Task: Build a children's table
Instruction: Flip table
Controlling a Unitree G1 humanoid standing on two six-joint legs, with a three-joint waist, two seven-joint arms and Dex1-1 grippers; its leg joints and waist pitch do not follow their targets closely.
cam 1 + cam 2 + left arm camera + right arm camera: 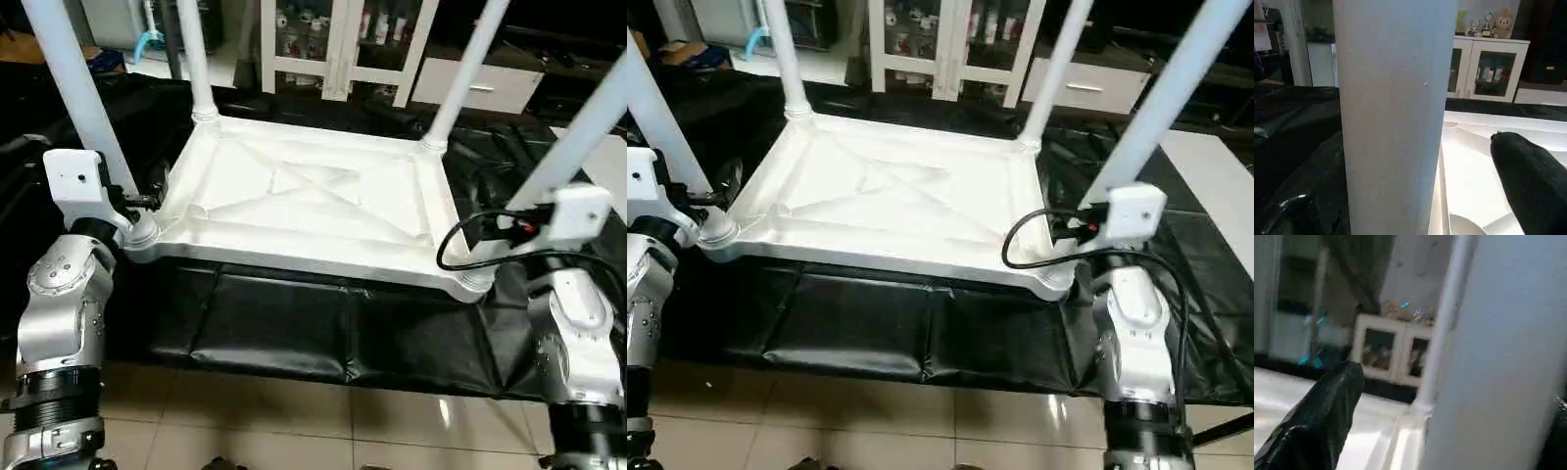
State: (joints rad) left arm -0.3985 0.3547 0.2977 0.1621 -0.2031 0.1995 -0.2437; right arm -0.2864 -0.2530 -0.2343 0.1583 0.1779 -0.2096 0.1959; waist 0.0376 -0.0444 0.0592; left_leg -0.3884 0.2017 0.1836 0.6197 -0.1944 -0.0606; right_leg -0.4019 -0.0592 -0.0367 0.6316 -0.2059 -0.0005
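Observation:
The white tabletop [313, 196] lies underside up on the black-covered surface, its X ribs showing. Four white legs stand up from its corner sockets: near left [73, 88], far left [194, 59], far right [465, 73] and near right [588, 127]. My left gripper [137, 203] sits open around the near left leg just above its socket; one black finger [1533, 186] stands apart from the tube. My right gripper [1087, 227] is open around the near right leg low down, with a finger [1317, 426] clear of the tube.
The black cover [294, 323] hangs over the work surface's front edge above a tiled floor [294, 421]. A white glass-door cabinet [338, 39] and a low drawer unit [480, 88] stand behind. A black cable [456, 245] loops off my right wrist beside the tabletop's corner.

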